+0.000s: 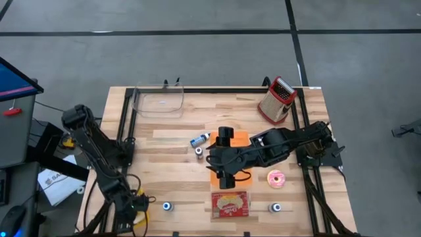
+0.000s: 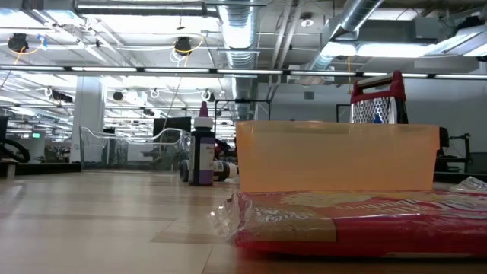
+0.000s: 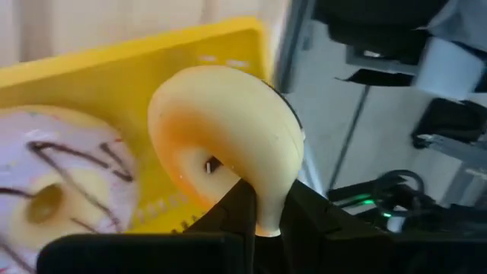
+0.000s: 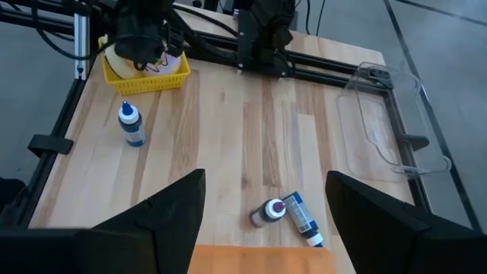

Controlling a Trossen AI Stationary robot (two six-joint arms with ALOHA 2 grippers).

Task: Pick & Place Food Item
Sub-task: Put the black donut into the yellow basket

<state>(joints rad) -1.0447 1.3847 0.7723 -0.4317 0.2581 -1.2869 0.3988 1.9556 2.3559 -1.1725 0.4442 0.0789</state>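
Tabletop: left hand point(image 3: 262, 221) mostly hidden

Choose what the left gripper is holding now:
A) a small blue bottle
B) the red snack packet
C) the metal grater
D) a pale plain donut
D: in the left wrist view the left gripper pinches a pale plain donut over the yellow basket.

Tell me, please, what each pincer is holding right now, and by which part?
The left pincer grips a plain yellow doughnut by its ring, one finger through the hole, above the yellow basket. The right pincer is open and holds nothing.
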